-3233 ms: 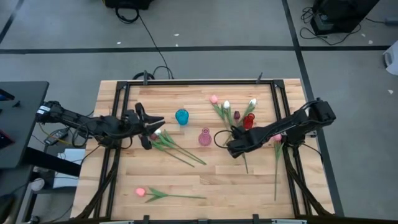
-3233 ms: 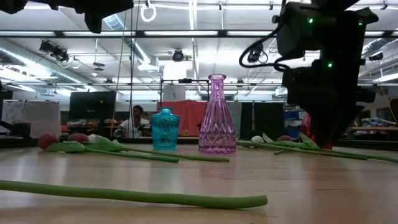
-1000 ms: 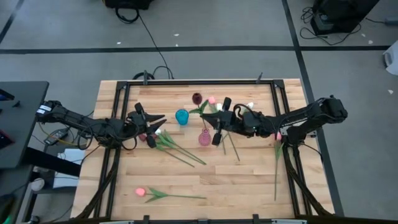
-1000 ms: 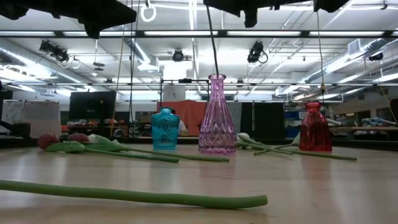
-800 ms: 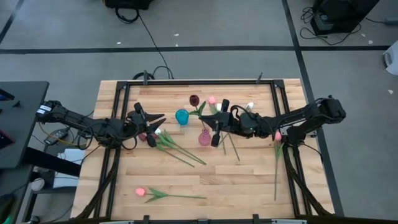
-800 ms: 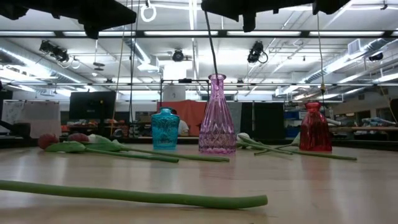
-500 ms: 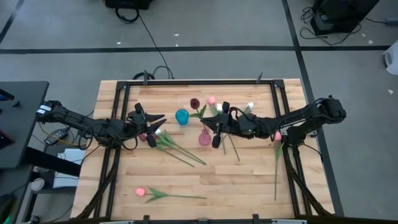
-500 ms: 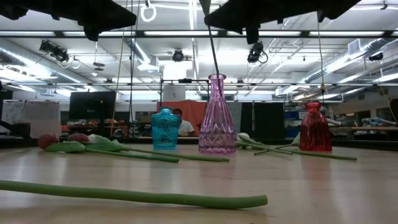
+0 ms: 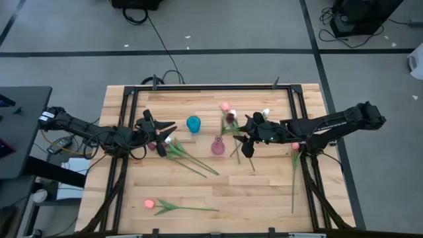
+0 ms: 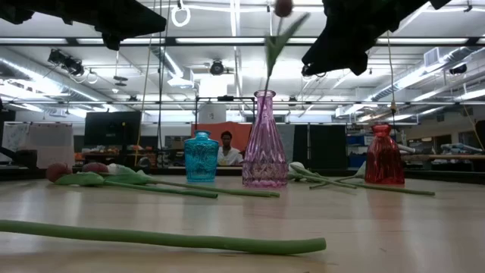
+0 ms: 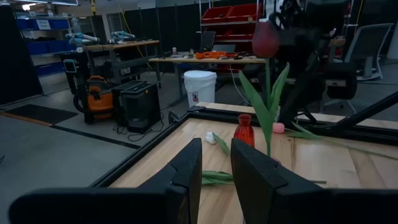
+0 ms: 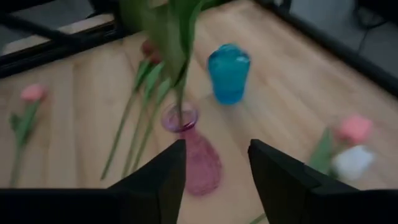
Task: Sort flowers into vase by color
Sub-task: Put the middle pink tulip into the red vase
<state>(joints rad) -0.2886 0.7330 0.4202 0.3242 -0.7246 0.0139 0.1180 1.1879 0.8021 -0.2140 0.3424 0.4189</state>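
Pale wooden plank table (image 9: 264,192), black-framed, on grey floor: dark maroon tulip (image 9: 230,118) standing in pink glass vase (image 9: 217,146) at centre, other tulips scattered; right gripper (image 9: 249,137) released at 3 o'clock; left gripper (image 9: 160,134) at 9, slightly parted, empty.

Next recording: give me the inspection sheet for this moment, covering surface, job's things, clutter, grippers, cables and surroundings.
Surface: wooden table, black frame.
Job's things: maroon tulip standing in pink vase; blue vase and red vase hold nothing; other flowers lie on the table, one pink tulip near the front edge.
Clutter: nothing seen.
Grippers: right gripper open, beside the pink vase; left gripper open, waiting over flowers at the left.
Cables: black cable on the floor.
Surroundings: seated person behind the table.
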